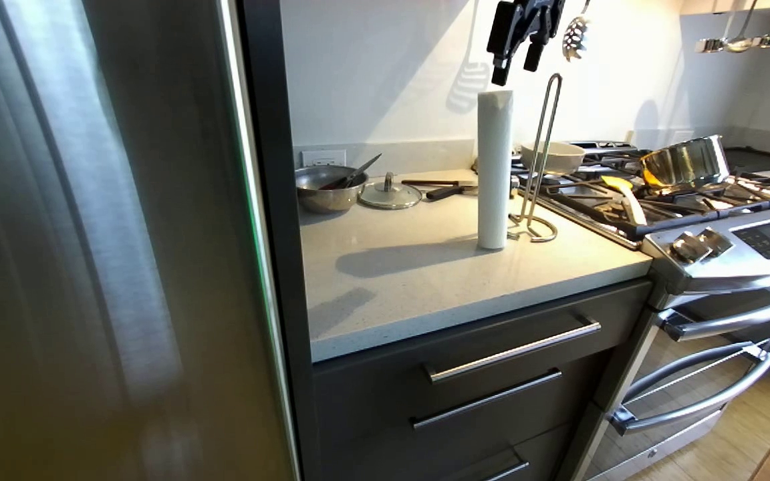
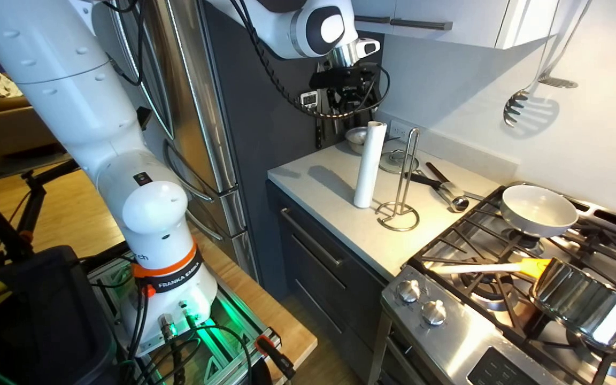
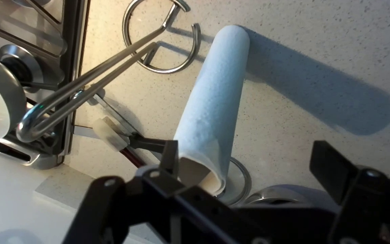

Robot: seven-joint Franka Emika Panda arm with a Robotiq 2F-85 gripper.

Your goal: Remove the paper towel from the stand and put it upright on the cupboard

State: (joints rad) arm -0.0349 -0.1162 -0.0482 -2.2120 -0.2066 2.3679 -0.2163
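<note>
Paper towel point(image 1: 494, 170) upright on the cupboard point(image 1: 452, 287) top, just beside the stand point(image 3: 108, 64); tool point(image 1: 516, 71) above it, jaws spread wide, holding nothing.
An exterior view shows the arm point(image 2: 126, 155), yet there the jaws are hard to make out, dark against a dark panel point(image 2: 254, 123). In an exterior view the top edge crops the tool, the fridge point(image 1: 124, 267) fills the left of the frame, and the paper towel stands in front of some dark-handled utensils point(image 1: 447, 192). Wrist view: paper towel's hollow core visible; its body covers part of the glass lid point(image 1: 390, 195), the tool masks much of the steel bowl point(image 1: 331, 199), the stand's loop crosses over the stove point(image 2: 468, 331). Stove carries a white bowl point(image 2: 540, 225), tilted pot point(image 2: 588, 310), yellow-ended spatula point(image 2: 479, 268).
</note>
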